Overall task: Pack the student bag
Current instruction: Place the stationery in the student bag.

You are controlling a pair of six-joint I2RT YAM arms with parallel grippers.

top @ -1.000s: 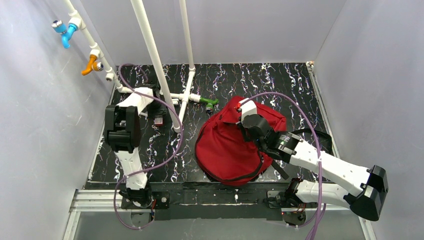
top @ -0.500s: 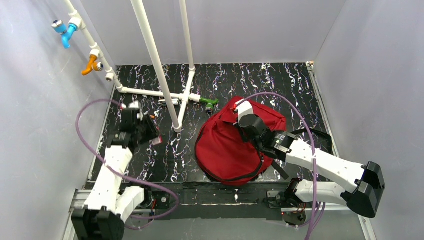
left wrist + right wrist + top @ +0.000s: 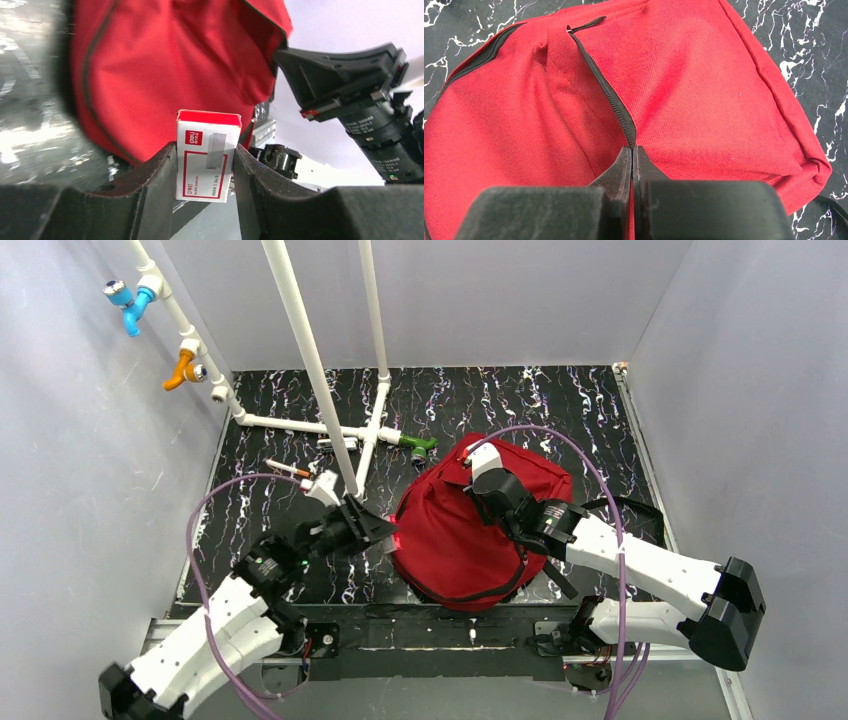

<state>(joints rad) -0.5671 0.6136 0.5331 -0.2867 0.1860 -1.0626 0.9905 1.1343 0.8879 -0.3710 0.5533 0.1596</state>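
Note:
The student bag (image 3: 450, 540), a big red fabric backpack with black zipper trim, lies right of centre on the black marbled table. My left gripper (image 3: 388, 533) hovers at the bag's left edge. It is shut on a small white-and-red staples box (image 3: 207, 155), which stands upright between the fingers with the bag (image 3: 165, 75) right behind it. My right gripper (image 3: 492, 502) is on top of the bag, shut on the black zipper edge (image 3: 624, 120) and pinching the fabric of the bag (image 3: 704, 100). The bag's inside is hidden.
A white pipe frame (image 3: 310, 360) stands at the back left, with a green-tipped fitting (image 3: 420, 445) at its foot. A pen (image 3: 285, 468) lies on the table left of the pipes. Black bag straps (image 3: 640, 515) trail to the right. Grey walls close in on both sides.
My left arm has swung from the far left of the table over to the bag's left edge, carrying the staples box. The right gripper has stayed on the bag, shifting only slightly.

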